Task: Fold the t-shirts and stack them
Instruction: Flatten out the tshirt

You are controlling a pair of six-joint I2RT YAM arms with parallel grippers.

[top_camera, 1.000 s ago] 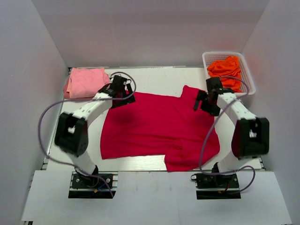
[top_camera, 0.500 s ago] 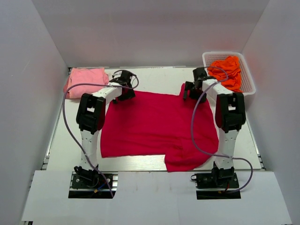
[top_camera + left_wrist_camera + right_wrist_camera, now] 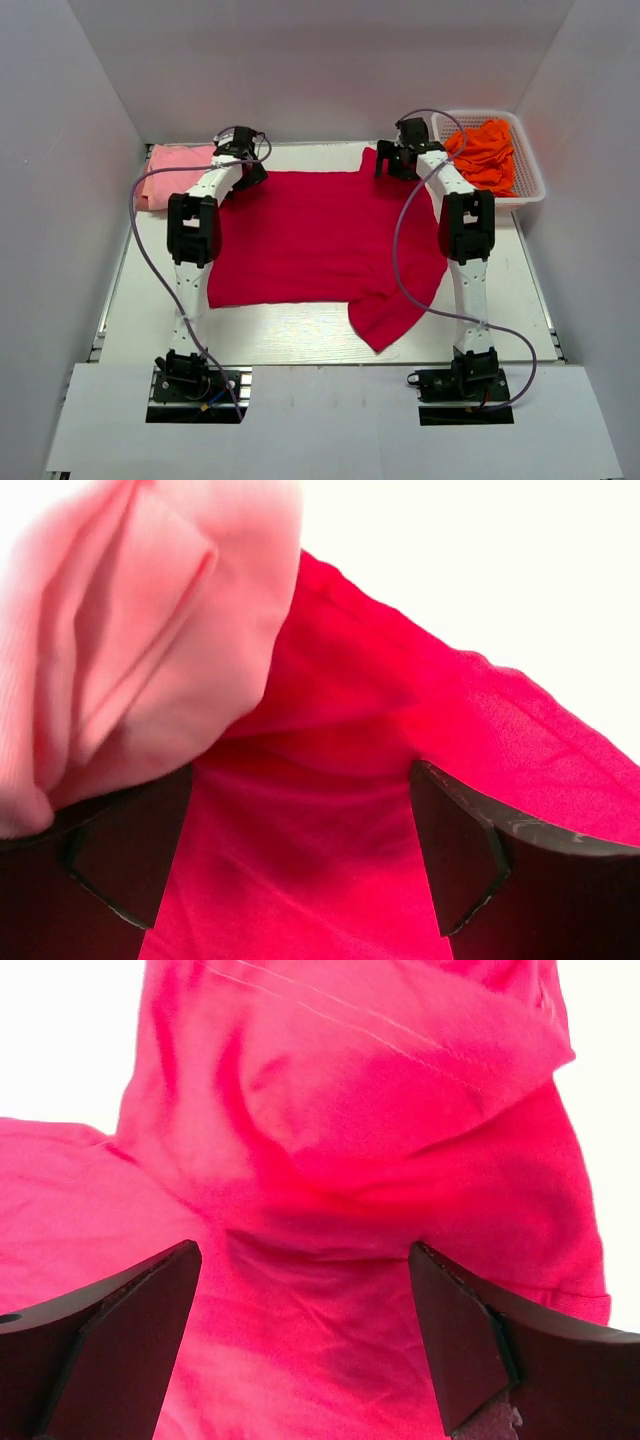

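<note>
Crimson-red cotton covers most of the white tabletop (image 3: pixel 300 330): the large crimson-red short-sleeved t-shirt (image 3: pixel 320 235) lies spread out between the two arms, mostly flat with shallow wrinkles. One pointed flap of it reaches toward the near edge on your right side.

Its far right sleeve is bunched into soft folds, and your right end effector (image 3: pixel 390 160) sits directly over that bunch. In the right wrist view its dark fingers (image 3: pixel 120 1330) stand wide apart with the rumpled red cloth between them, and nothing is pinched.

Your left end effector (image 3: pixel 243 168) is over the shirt's far left corner. Its fingers (image 3: pixel 130 855) are also spread wide, with smooth red cloth lying between them, and they clamp nothing.

Just to the left of that corner lies the light pink folded t-shirt (image 3: pixel 170 175), at the far left of the tabletop. In the left wrist view its soft folded edge meets the red cloth.

The bright orange crumpled t-shirts (image 3: pixel 485 150) are heaped in the white plastic mesh basket (image 3: pixel 530 185) at the far right corner, apart from the red shirt.
</note>
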